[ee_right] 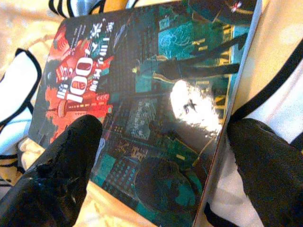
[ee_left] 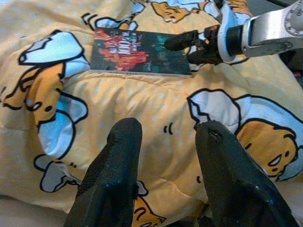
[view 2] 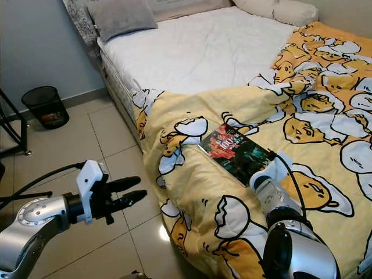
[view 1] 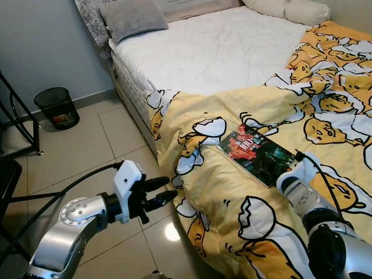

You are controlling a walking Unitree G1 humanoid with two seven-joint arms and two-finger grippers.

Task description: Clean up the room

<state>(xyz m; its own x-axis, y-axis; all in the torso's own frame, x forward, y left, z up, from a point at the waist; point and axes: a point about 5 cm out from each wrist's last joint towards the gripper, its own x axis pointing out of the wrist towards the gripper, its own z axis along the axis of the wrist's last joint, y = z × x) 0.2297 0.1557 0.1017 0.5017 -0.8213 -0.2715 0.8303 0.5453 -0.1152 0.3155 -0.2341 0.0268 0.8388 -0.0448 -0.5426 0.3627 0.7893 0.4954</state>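
Pale grey tiles [view 1: 81, 151] cover the floor on my left, running up to a bed [view 1: 209, 52] with a white sheet, a grey pillow [view 1: 132, 18] at its head and a black mesh bin [view 1: 57, 107] against the wall. Over the near part of the bed lies a yellow duvet [view 1: 232, 197] printed with cartoon eggs, hanging down toward the floor.

On that duvet rests a book [view 1: 256, 152] with a dark teal and red cover, lying flat, face up.

My right gripper [ee_right: 165, 165] is down at the book's near end. Its two black fingers [ee_right: 66, 161] stand spread apart, one over the cover by its near long edge, the other just off the book's short end, and they have not closed on it; whether the tips touch the cover I cannot tell.

My left gripper [view 1: 165, 192] hangs over the tiles just beside the drooping edge of the duvet, well short of the book, pointing toward the bed. Its fingers are apart and hold nothing.
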